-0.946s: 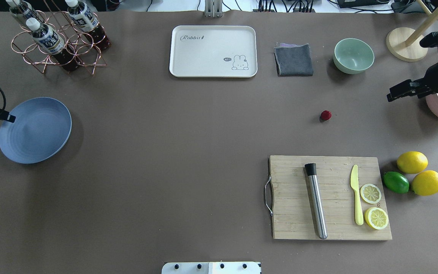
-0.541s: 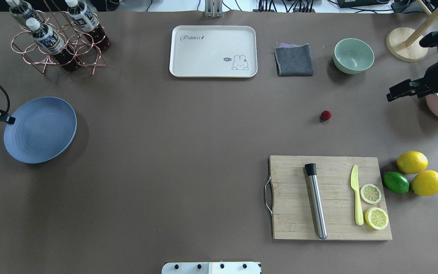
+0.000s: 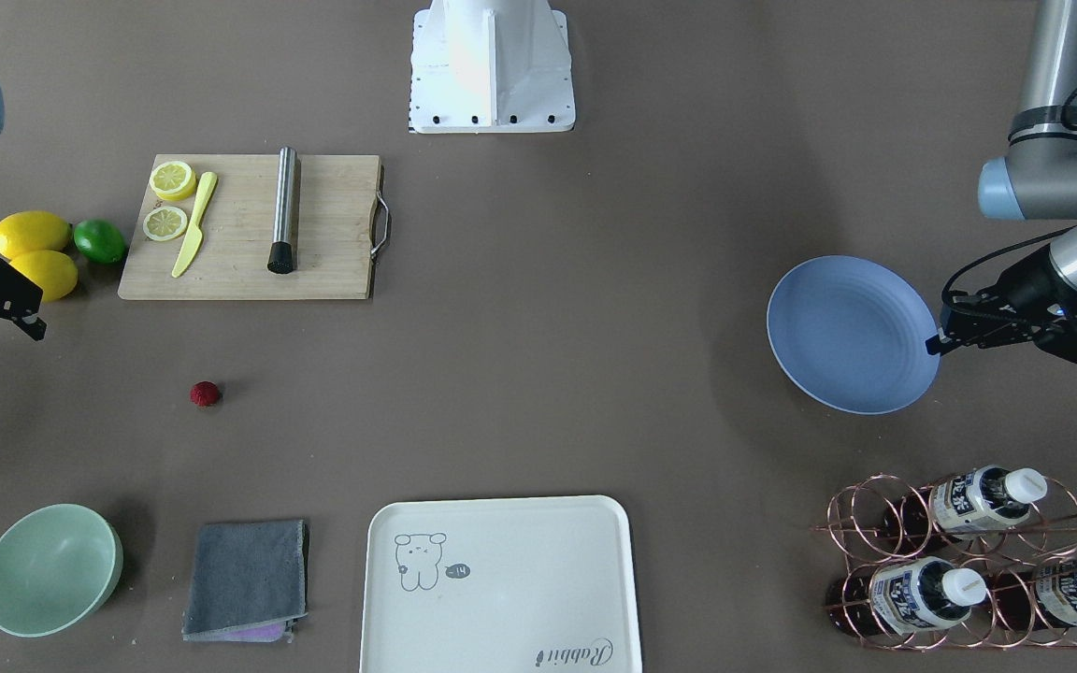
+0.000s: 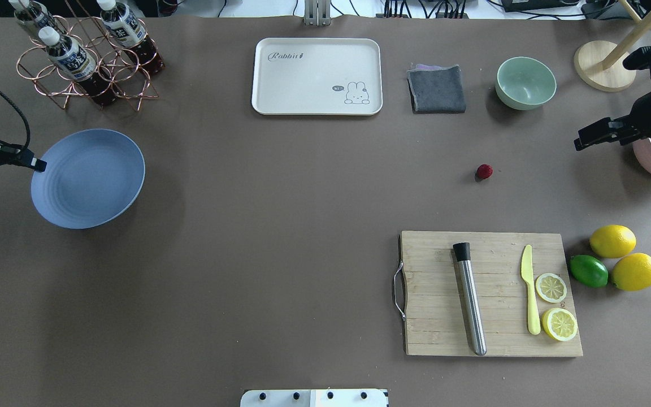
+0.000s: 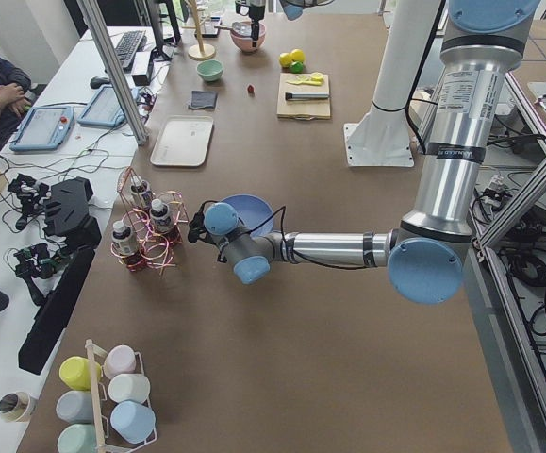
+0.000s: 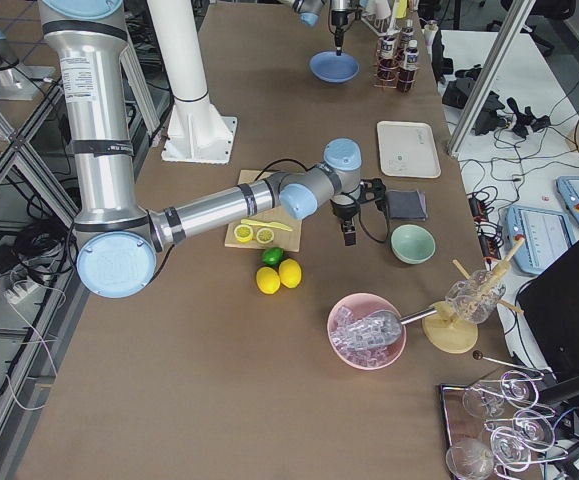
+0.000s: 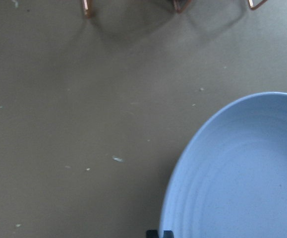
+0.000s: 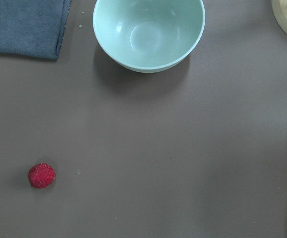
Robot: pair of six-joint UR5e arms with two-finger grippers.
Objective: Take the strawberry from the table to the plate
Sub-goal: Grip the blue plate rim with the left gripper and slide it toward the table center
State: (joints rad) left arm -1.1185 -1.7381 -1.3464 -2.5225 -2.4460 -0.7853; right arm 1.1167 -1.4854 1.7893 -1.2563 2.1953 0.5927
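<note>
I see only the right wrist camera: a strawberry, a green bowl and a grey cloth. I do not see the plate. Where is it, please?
Observer: The plate is far over on the robot's left side of the table, close to the copper bottle rack.
Operator: Is anything touching it?
Observer: Yes, the left hand holds it by the rim, on the side away from the strawberry.
Operator: Does something lie between the strawberry and the plate?
Observer: Only bare table. The cream tray lies farther from the robot than that line, and the cutting board lies nearer.
</note>
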